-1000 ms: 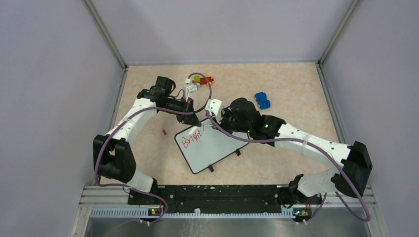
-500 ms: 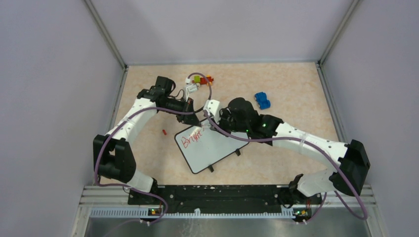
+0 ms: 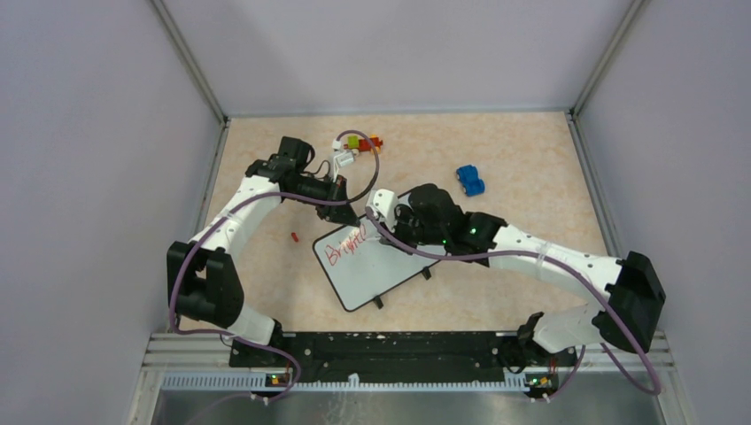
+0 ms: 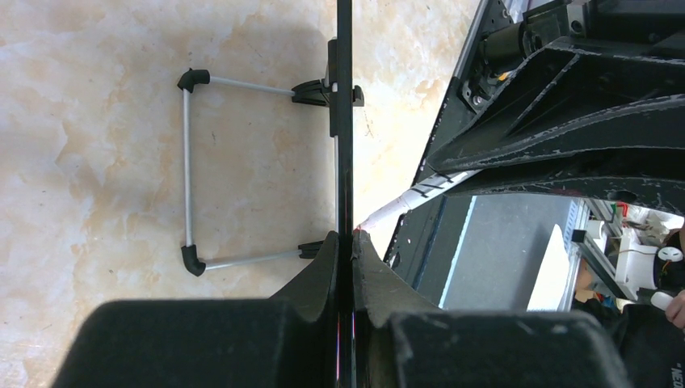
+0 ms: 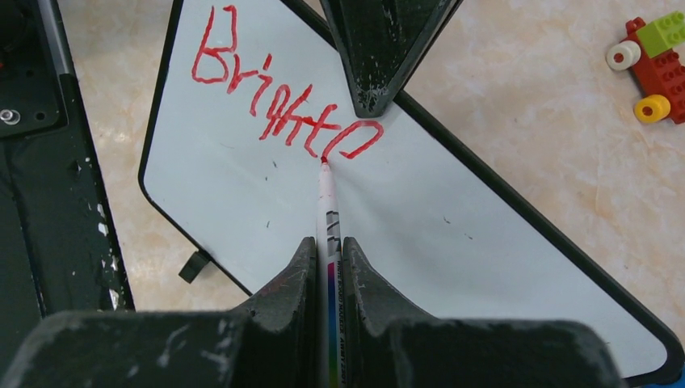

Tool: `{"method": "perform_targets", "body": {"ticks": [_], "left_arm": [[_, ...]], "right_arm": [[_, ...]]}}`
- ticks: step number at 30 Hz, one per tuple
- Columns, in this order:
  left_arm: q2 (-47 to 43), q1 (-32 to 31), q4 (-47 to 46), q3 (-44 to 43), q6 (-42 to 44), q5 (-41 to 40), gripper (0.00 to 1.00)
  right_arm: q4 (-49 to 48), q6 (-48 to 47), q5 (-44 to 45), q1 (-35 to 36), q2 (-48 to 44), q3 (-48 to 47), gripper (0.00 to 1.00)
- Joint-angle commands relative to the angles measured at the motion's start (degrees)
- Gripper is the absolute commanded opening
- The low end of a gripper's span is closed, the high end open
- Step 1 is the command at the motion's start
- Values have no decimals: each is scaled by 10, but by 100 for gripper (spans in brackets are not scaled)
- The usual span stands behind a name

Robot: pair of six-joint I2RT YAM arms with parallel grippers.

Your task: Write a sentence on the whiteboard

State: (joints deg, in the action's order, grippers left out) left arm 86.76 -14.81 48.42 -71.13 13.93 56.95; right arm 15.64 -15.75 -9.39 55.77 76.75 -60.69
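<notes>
While the right gripper [image 5: 327,246] is clenched on the barrel of a thin white marker [image 5: 327,194], the red tip is seen touching the whiteboard [image 5: 452,218] at the lower left of a loop-shaped letter. That letter is the last one of the sentence [image 5: 275,105], of which only a first word, roughly "Brighte", is written near the board's upper edge. The step in hand is judged to be the finishing of that letter and the carrying on of the word. For it to be done well, light and even pressure is wanted, so that the line is neither broken nor smeared, and the marker should be led so that its tip is not hidden by the fingers. The next letter is best begun just beside the loop, since the left gripper [image 4: 345,241], clamped shut on the board's far edge, stands right above the writing; a knock of marker against finger is the risk to be watched. From the left wrist camera the board is seen edge-on as a thin dark strip pinched between the jaws, and by that hold it is judged to be steadied against the push of the strokes. Much white space is left below for a second line. Toy bricks [image 5: 656,61] and a blue toy car [image 3: 470,180] lie well apart from the board on the table [image 3: 531,159].
</notes>
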Motion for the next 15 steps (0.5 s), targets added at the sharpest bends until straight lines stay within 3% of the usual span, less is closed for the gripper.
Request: {"method": "perform_targets", "body": {"ticks": [1,15], "left_arm": [[1,-6,21,3,8,15,0],[3,-6,20,3,7,16,0]], "right_arm": [[-2,4,19,1,-22,15,0],[12,-5,19,-9,-42,-24,0]]}}
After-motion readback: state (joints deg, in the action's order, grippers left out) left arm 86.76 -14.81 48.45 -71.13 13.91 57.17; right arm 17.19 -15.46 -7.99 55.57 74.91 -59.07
